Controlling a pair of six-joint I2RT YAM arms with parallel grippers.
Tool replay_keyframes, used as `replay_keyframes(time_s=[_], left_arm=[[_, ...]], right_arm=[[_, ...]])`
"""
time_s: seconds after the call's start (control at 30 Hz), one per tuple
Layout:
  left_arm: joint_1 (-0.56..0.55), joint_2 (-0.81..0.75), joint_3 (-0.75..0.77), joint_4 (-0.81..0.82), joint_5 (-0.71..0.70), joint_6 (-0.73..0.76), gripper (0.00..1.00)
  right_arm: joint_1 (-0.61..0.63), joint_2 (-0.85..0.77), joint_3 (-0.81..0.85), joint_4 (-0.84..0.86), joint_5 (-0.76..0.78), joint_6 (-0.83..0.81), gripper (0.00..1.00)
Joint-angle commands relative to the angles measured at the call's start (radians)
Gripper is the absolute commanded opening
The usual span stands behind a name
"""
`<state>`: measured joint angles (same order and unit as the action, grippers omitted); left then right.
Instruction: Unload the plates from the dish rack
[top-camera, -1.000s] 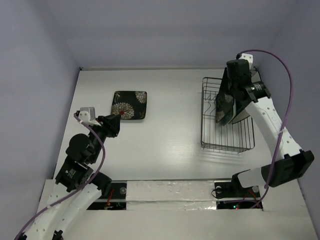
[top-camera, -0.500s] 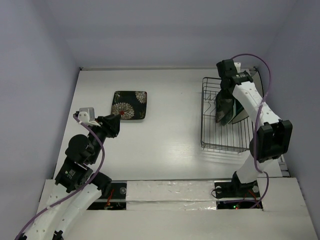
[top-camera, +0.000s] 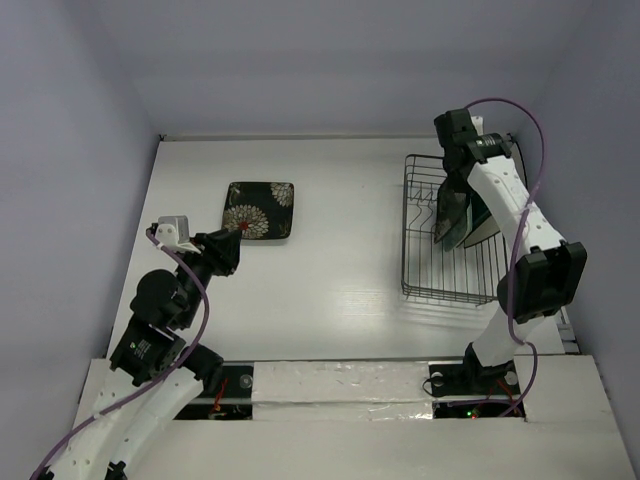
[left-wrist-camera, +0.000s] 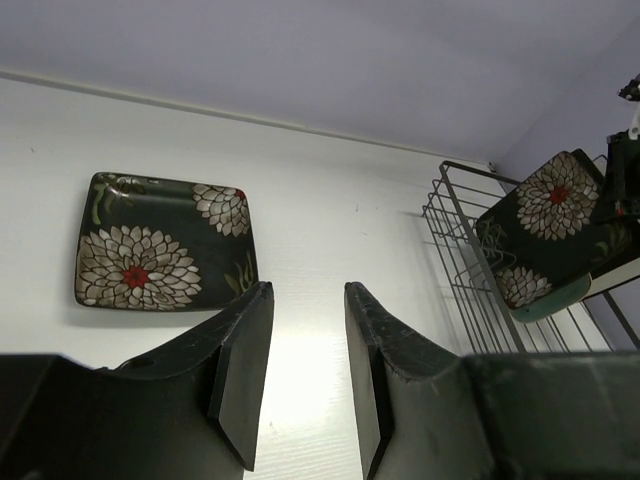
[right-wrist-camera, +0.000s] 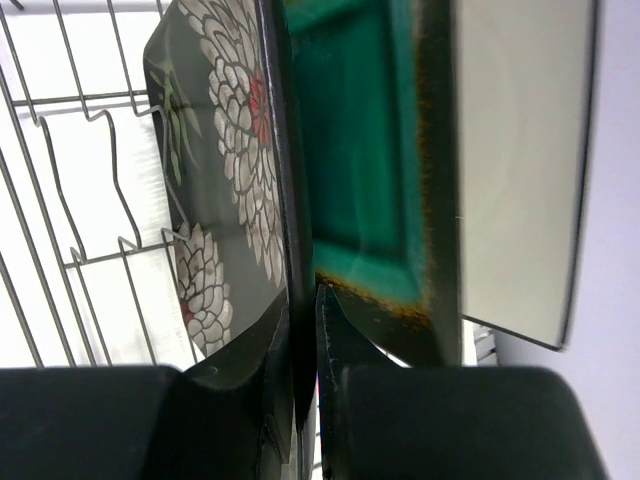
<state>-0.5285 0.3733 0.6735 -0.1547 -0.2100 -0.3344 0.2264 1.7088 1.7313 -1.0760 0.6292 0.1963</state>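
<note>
The right fingers (right-wrist-camera: 350, 350) are pinched on the top edge of a floral plate (right-wrist-camera: 225, 150) that stands on edge in the rack (top-camera: 450, 285). Just right of those fingers stands the teal plate (right-wrist-camera: 350, 150), and the cream plate (right-wrist-camera: 515, 160) is beyond it, farther right. The left fingers (left-wrist-camera: 243, 360) are parted with nothing between them, above the surface (left-wrist-camera: 330, 210). Ahead of them and to their left, a second floral plate (left-wrist-camera: 150, 250) lies flat.

White table (top-camera: 340, 275) bears flowered plate (top-camera: 261, 210) (lying flat) and dish rack (top-camera: 452, 275).
</note>
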Motion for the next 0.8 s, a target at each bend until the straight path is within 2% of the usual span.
replay_keyframes(time_s=[0.0,0.23,0.37,0.5,0.57,0.6,0.7,0.73,0.77], left_arm=[[-0.002,-0.016,-0.009,0.044,0.003,-0.005,0.32],[-0.002,-0.008,-0.009,0.046,0.003,-0.003,0.32],[-0.002,-0.011,-0.008,0.043,0.003,-0.006,0.32],[-0.002,-0.008,-0.008,0.044,0.003,-0.008,0.32],[-0.002,-0.013,-0.008,0.041,0.003,-0.008,0.32],[-0.002,-0.014,-0.006,0.041,0.003,-0.008,0.32],[-0.002,-0.025,-0.006,0.041,0.003,-0.009,0.32],[-0.002,-0.028,-0.005,0.04,0.003,-0.009,0.32],[-0.002,-0.03,-0.005,0.04,0.003,-0.009,0.32]], right_arm=[[-0.006,-0.08,0.123,0.034,0.078,0.002,0.0],[0.03,-0.139,0.269,0.001,0.044,0.006,0.0],[0.097,-0.166,0.35,-0.007,0.087,0.038,0.0],[0.236,-0.158,0.419,0.031,0.119,0.095,0.0],[0.284,-0.153,0.38,0.141,0.078,0.115,0.0],[0.304,-0.153,0.349,0.198,0.0,0.153,0.0],[0.382,-0.17,0.161,0.515,-0.165,0.268,0.0],[0.405,-0.17,0.107,0.709,-0.186,0.302,0.0],[0.447,-0.163,0.021,0.794,-0.192,0.337,0.0]])
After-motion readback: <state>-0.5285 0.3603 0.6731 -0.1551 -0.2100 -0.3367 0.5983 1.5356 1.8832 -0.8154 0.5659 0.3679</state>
